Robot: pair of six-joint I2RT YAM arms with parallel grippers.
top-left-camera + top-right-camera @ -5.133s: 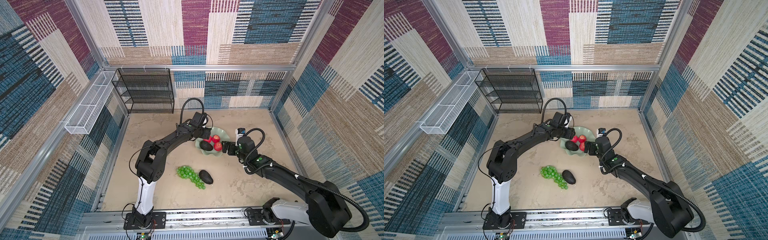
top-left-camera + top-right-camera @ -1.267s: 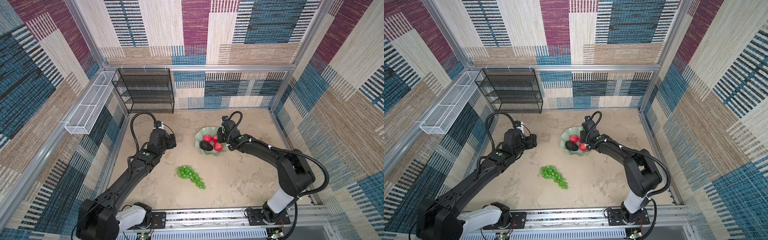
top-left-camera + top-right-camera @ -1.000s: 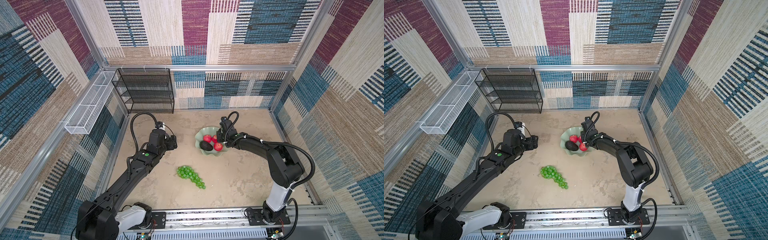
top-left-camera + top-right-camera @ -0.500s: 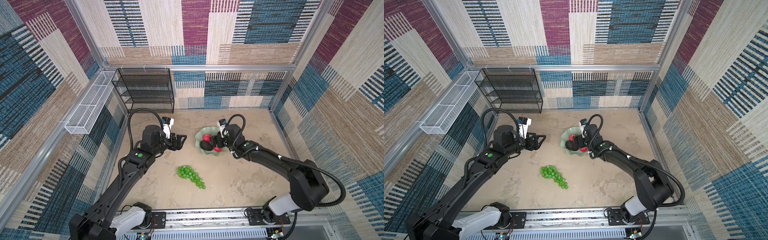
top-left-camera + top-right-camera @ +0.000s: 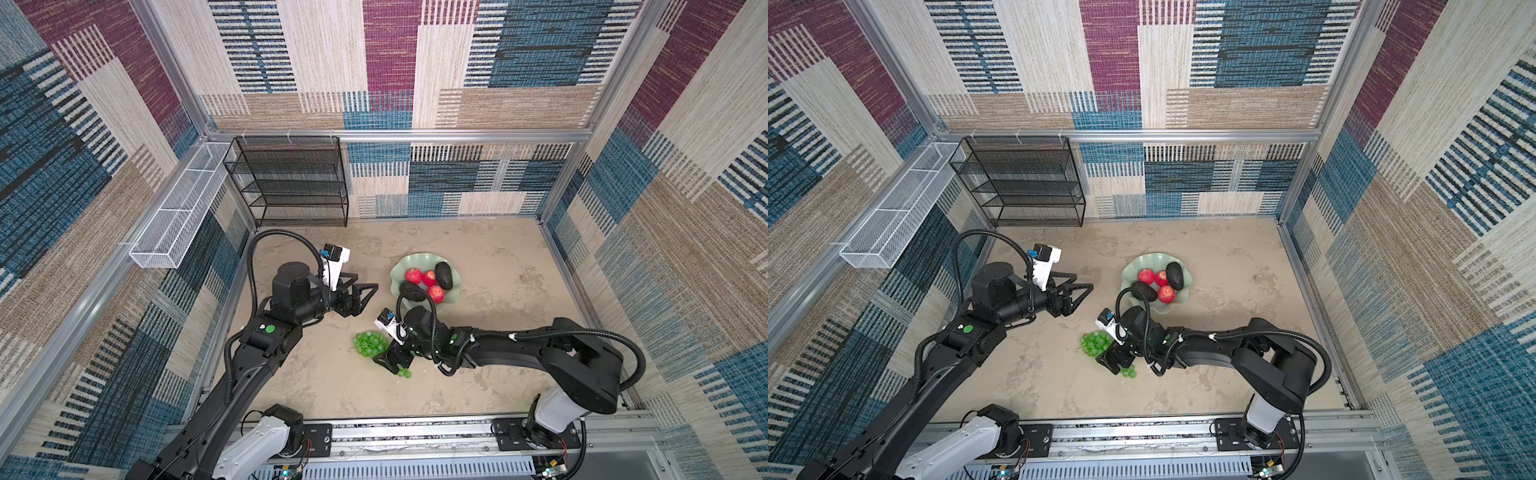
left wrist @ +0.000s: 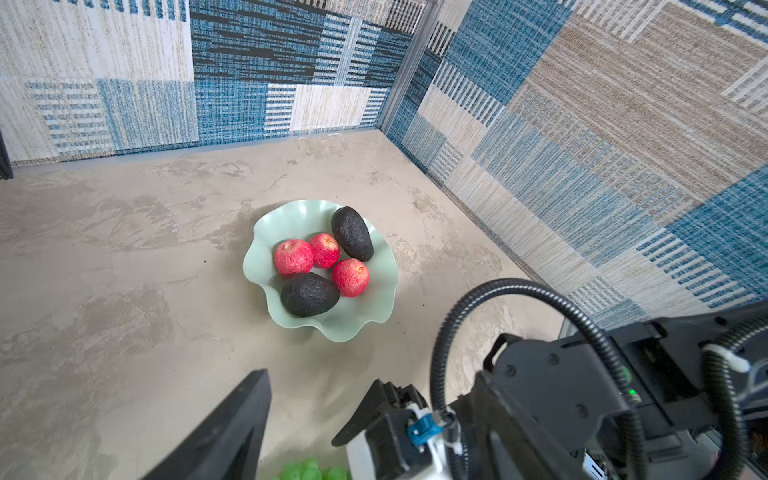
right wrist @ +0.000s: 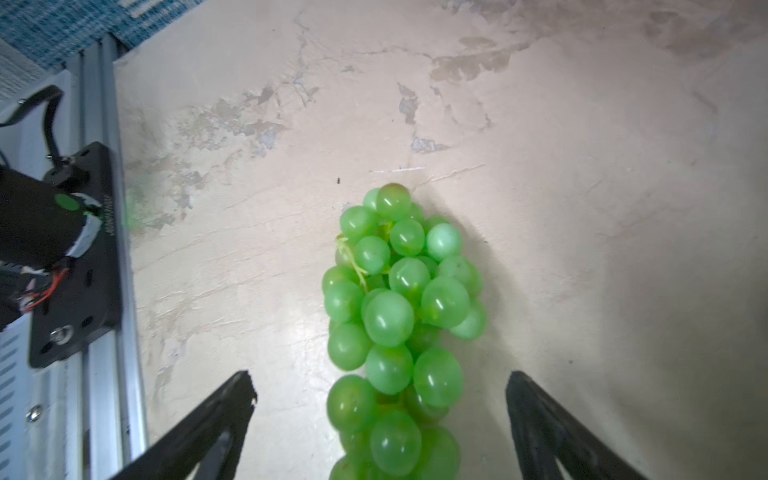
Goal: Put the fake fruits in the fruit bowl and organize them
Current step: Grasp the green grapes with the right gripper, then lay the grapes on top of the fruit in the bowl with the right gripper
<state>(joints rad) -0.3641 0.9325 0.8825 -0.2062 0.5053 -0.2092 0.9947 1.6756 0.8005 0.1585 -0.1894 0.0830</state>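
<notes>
Three pebbly apples [image 6: 293, 257], two rough avocados [image 6: 309, 294], scalloped bowl [image 6: 357, 328]

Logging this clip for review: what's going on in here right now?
The right gripper is down over the bunch of green grapes on the table, jaws wide open on either side of it, not yet closed. Three red apples and two avocados already lie in the mint-green bowl. The left gripper hovers open and empty beside the bowl.
</notes>
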